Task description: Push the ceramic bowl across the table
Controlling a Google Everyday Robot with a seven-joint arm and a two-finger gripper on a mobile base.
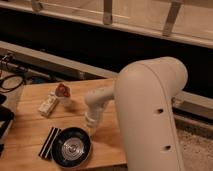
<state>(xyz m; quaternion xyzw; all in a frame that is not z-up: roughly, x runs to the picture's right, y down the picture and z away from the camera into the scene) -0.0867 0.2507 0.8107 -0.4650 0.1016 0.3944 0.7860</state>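
Note:
The ceramic bowl [72, 147], round, glossy black with pale rings inside, sits near the front edge of the light wooden table [30, 125]. My gripper [91, 126] points down at the end of the white arm, right behind the bowl's far right rim, at or very near it. The arm's large white elbow [150, 115] fills the right side of the view and hides the table's right part.
A flat black striped block [49, 142] lies just left of the bowl. A white packet [48, 106] and a small red-topped object [62, 92] lie at the back left. Cables [10, 80] hang left of the table. A dark wall runs behind.

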